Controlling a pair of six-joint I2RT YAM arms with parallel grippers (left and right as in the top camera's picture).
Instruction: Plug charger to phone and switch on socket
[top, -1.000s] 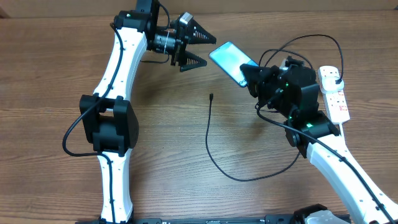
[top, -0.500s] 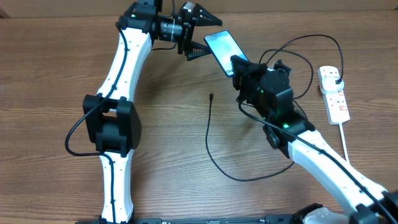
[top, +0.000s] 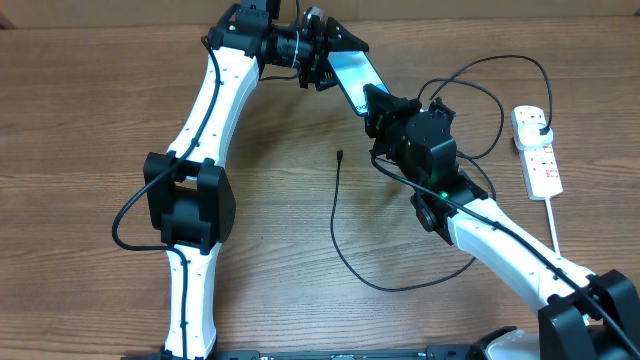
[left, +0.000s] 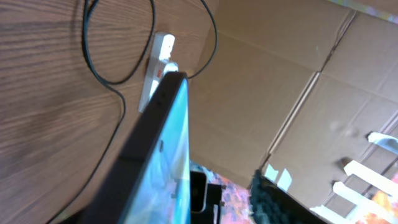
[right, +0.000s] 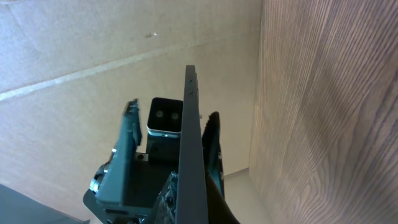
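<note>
The phone (top: 350, 75), its teal screen lit, is held at the back of the table. My right gripper (top: 376, 106) is shut on its lower end; the right wrist view shows the phone (right: 191, 155) edge-on, rising from the jaws. My left gripper (top: 340, 62) is open and straddles the far end. One of its fingers (left: 273, 199) stands apart from the phone (left: 168, 155). The charger's small tip (top: 340, 154) lies loose on the wood. Its black cable (top: 345, 265) loops round to the white socket (top: 537, 150).
Brown cardboard walls (right: 93, 50) stand behind the table. The socket's thick white cord (top: 556, 225) runs toward the front right. The charger cable (left: 93, 62) curls on the wood near the socket (left: 158, 56).
My right gripper has carried the phone left and toward the back. My left gripper has moved right onto the phone's far end, and its jaws have narrowed.
</note>
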